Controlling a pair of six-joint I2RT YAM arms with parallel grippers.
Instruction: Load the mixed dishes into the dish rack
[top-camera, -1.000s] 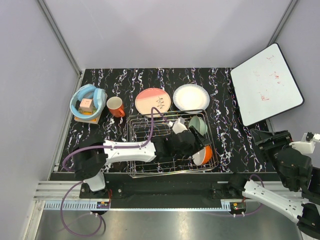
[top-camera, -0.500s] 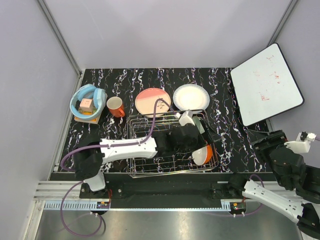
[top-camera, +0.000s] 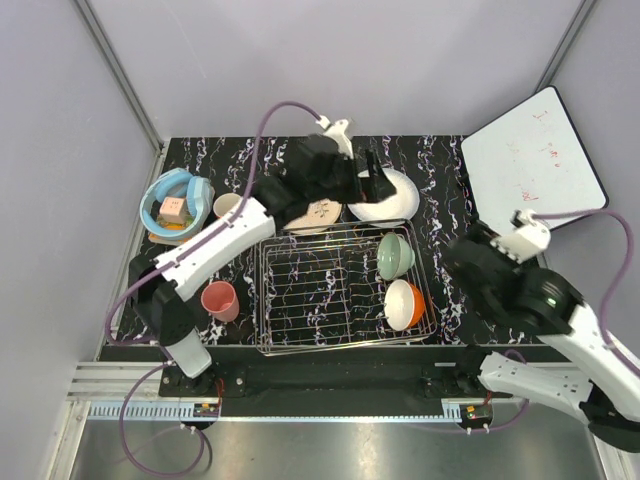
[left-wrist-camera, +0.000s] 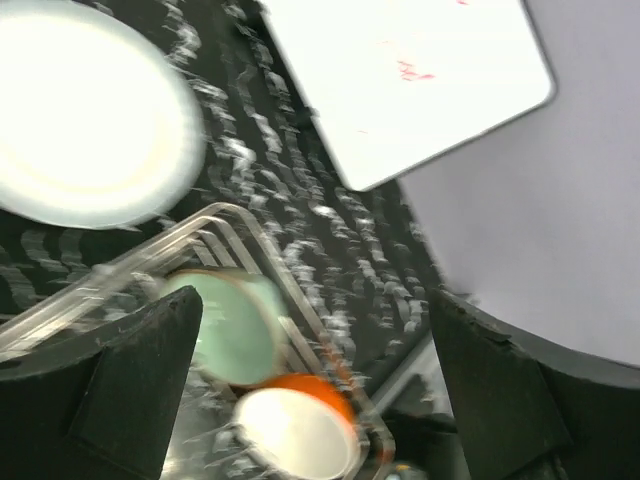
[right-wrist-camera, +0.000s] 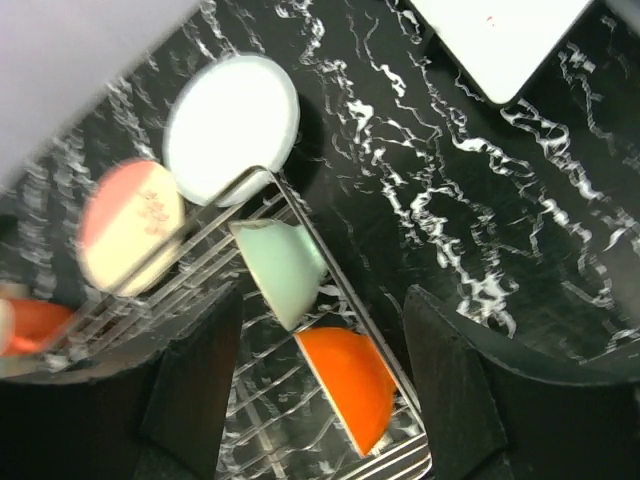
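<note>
Top external: green bowl (top-camera: 396, 255) beside rack (top-camera: 310, 295) edge

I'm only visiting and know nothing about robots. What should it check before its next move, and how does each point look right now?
1. Left gripper open and empty: ok.
2. Right gripper open and empty: ok.
3. Green bowl and orange bowl inside the rack: ok.
4. White plate in the rack: not ok, it lies on the table beyond it.
5. Pink cup in the rack: not ok, it stands on the table left of it.
6. Pink plate in the rack: not ok, it lies beyond it.
</note>
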